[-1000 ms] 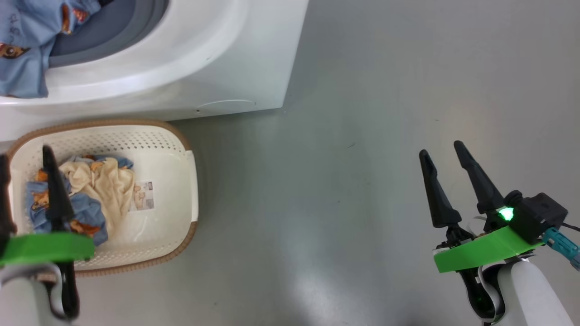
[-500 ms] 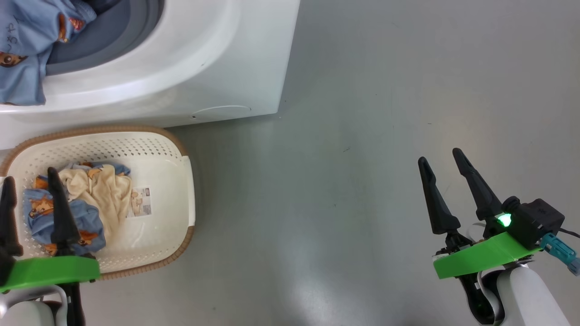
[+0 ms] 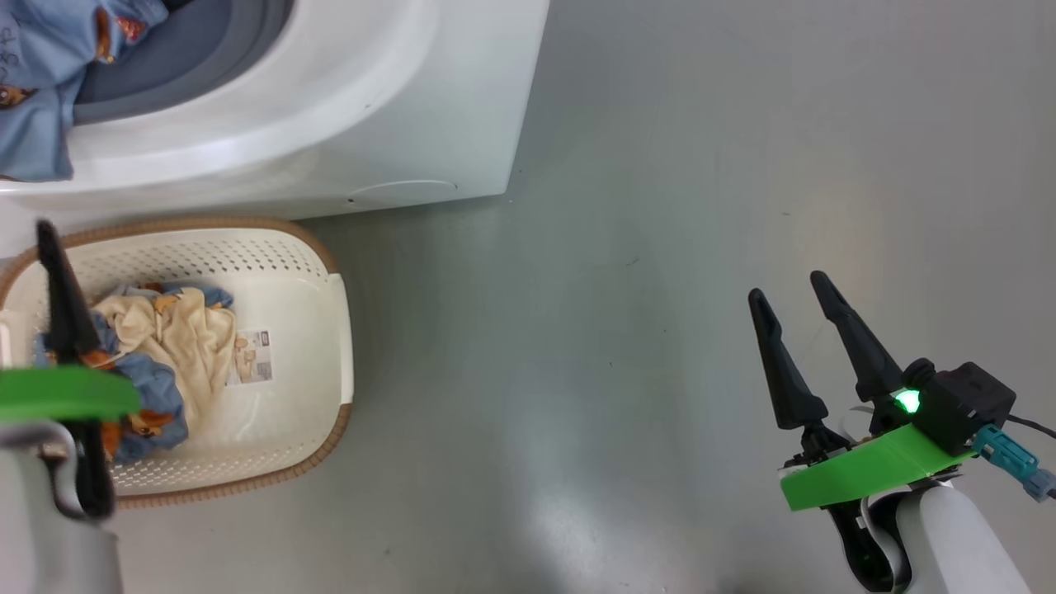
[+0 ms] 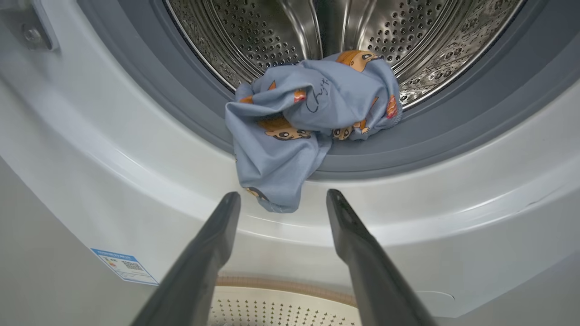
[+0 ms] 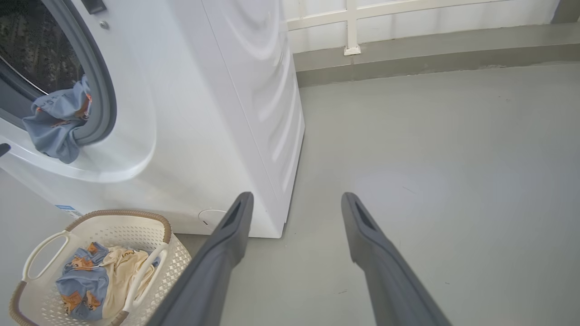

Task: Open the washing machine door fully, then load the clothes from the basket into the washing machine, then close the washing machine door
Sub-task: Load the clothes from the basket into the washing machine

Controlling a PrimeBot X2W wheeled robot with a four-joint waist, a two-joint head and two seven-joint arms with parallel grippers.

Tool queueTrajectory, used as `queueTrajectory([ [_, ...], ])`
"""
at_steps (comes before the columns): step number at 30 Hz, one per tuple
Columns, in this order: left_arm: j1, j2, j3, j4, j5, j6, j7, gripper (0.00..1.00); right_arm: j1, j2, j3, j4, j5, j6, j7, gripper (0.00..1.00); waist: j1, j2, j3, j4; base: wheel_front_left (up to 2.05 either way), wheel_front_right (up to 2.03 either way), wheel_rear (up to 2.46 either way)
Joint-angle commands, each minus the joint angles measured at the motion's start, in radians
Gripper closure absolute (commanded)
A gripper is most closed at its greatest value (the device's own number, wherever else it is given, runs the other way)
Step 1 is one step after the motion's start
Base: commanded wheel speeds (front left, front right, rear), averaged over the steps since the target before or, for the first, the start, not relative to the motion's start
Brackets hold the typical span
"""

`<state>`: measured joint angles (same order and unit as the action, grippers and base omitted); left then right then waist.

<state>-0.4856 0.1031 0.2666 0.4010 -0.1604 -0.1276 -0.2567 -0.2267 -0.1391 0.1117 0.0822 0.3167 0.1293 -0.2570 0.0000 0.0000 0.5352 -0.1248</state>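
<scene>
The washer (image 3: pixel 396 99) stands with its mouth open, and one blue bear-print garment (image 4: pixel 290 122) sits only half loaded. Its bunched bulk rests on the grey gasket (image 4: pixel 453 122) at the edge of the drum (image 4: pixel 253 36), while a tail hangs over the white front. Its long axis therefore runs from inside the drum outward and down, with the loose end pointing toward the basket (image 3: pixel 289 280). I judge that tail would be caught if the door were swung shut as things lie. The left tool (image 4: pixel 283 194) has its fingers well apart and nothing between them. It is aimed at the lower lip of the opening, just short of the hanging tail and above the basket's far rim, so it is placed either to push the cloth in or to drop for the next piece. The basket sits on the floor (image 3: pixel 660 206) close against the washer's front, mouth up. Its long side seems to run along that front, which keeps the lift short. The rest of the clothes (image 3: pixel 177 330) lie heaped at one end of it, cream cloth over blue. The right tool (image 3: pixel 785 286) is also spread and empty over bare floor, well away from the washer, probably to leave the left arm room.
</scene>
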Motion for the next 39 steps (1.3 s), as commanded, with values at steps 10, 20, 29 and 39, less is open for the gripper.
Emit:
queueTrajectory([
  [10, -0.204, 0.134, 0.043, 0.205, 0.022, -0.003, -0.005, 0.0, -0.019, 0.004, 0.029, -0.027, -0.002, 0.001, -0.005, 0.0, 0.0, 0.0, 0.037, -0.034, 0.0, 0.0, 0.0],
  [20, -0.32, 0.186, 0.029, 0.342, 0.023, -0.003, -0.005, 0.0, -0.031, 0.008, 0.029, -0.028, -0.001, 0.001, -0.005, 0.0, 0.0, 0.0, 0.057, -0.054, 0.0, 0.0, 0.0],
  [29, -0.367, 0.209, 0.023, 0.395, 0.021, -0.003, -0.005, 1.0, -0.035, 0.014, 0.031, -0.028, -0.003, 0.001, -0.005, 0.0, 0.0, 0.0, 0.059, -0.066, 0.0, 0.0, 0.0],
  [39, -0.371, 0.18, -0.032, 0.299, -0.006, -0.003, -0.005, 1.0, -0.035, 0.025, 0.026, -0.028, -0.003, 0.001, -0.005, 0.0, 0.0, 0.0, 0.062, -0.056, 0.0, 0.0, 0.0],
])
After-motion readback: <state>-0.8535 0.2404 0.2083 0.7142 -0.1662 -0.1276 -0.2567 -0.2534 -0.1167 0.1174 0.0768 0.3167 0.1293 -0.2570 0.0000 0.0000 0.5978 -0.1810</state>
